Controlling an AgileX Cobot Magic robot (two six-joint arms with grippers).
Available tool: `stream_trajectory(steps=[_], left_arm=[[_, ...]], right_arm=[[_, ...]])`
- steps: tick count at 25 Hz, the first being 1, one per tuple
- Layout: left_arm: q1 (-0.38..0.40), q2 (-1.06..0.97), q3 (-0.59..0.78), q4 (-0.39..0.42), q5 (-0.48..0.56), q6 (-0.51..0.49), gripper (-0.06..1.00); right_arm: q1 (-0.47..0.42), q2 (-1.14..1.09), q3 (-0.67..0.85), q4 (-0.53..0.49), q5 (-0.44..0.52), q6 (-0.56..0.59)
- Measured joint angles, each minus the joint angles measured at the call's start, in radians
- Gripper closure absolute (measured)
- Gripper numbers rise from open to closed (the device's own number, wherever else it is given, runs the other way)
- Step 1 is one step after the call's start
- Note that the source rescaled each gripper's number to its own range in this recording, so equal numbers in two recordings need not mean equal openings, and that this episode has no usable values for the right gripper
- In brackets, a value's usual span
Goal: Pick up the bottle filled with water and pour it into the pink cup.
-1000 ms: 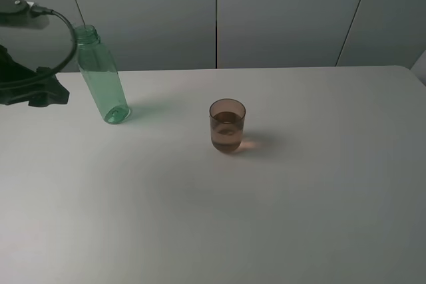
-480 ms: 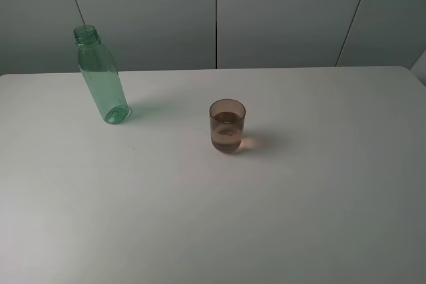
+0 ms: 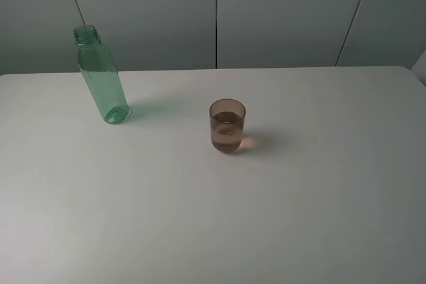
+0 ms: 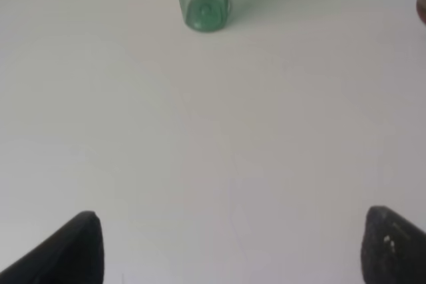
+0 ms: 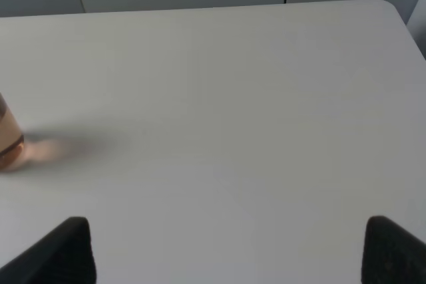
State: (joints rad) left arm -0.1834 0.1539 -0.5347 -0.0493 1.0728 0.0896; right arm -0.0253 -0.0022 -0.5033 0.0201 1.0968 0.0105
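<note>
Our left arm, beside the bottle a second ago, has pulled clear of the overhead view. The bottle stands upright on the white surface, well apart from the pink cup, which already holds liquid, so we judge the pour finished. Left pincer and right pincer both gape wide, empty. No labels or writing are legible.

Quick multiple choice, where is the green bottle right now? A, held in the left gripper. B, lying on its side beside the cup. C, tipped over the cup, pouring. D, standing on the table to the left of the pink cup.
D: the bottle stands on the table, apart from and left of the pink cup, with no gripper touching it.
</note>
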Motion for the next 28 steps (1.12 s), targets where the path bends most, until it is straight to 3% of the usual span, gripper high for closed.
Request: stream_trajectory(steps=[5, 28], left_arm=[[0.000, -0.143, 0.017, 0.009, 0.004, -0.002, -0.05], [0.042, -0.154, 0.019, 0.016, 0.008, -0.004, -0.05]], right_arm=[[0.000, 0.000, 0.000, 0.000, 0.000, 0.000], [0.000, 0.000, 0.000, 0.000, 0.000, 0.000]])
